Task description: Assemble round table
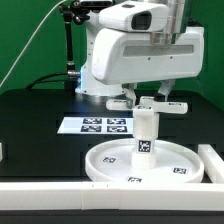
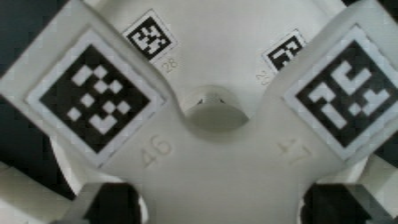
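Two gripper [image 1: 150,104] fingers pinch the white cross-shaped base piece [image 1: 151,102] atop the short white cylinder leg [image 1: 145,132], apparently to screw it down over the white rimmed round disc [image 1: 110,165].

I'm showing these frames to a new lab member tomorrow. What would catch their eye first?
Probably the white gripper at the centre of the exterior view, reaching down onto the cross-shaped base piece that sits atop the upright leg. That leg stands in the middle of the large round disc near the table's front edge. Behind it, the marker board lies flat on the dark tabletop.
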{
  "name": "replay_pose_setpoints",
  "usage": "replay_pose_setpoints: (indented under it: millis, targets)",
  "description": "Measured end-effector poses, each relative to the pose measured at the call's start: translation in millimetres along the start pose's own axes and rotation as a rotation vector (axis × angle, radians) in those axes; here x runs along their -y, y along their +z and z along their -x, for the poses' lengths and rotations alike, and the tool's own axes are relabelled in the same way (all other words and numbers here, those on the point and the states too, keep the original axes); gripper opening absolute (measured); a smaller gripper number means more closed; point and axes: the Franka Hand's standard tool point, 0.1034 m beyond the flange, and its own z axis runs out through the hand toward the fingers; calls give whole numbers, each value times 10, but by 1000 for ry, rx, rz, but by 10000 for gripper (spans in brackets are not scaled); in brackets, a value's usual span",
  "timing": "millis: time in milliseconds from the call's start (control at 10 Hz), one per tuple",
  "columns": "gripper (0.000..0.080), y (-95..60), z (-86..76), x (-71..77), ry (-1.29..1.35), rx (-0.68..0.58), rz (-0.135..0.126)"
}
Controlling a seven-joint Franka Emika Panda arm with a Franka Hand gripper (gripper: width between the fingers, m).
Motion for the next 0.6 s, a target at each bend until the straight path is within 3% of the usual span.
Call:
replay_pose_setpoints:
  millis: [300, 500, 600]
  targets:
    - [448, 14, 31, 30, 486, -11, -78]
    - [448, 23, 27, 32, 735, -12, -151]
    - [448, 21, 16, 45, 797, -9, -151]
